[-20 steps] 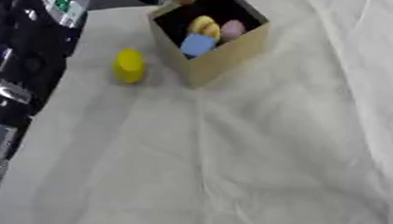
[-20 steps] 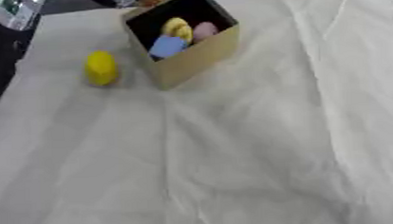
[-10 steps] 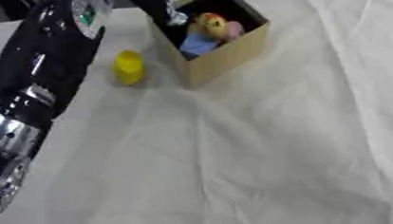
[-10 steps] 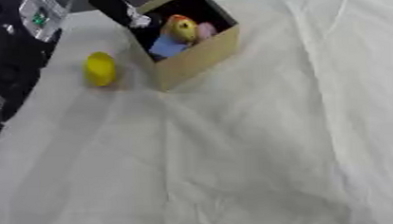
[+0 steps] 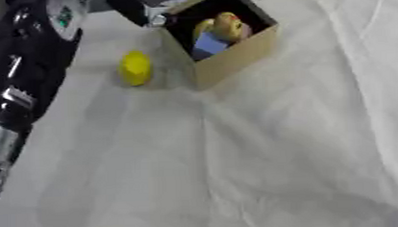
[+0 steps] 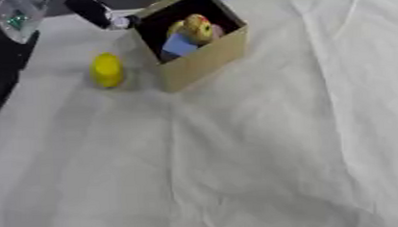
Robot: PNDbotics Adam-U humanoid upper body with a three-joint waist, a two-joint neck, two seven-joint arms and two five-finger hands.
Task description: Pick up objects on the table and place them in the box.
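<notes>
The left hand (image 5: 139, 7), black with a silver joint, draws back at the far left rim of the tan cardboard box (image 5: 233, 53); whether its fingers are curled I cannot tell. Inside the box lie a yellow rounded toy (image 5: 224, 25) and a blue block (image 5: 206, 45). A small yellow rounded object (image 5: 136, 67) stands just beside the box on the white-clothed bench (image 5: 263, 156), whose near expanse is wide and wrinkled.
</notes>
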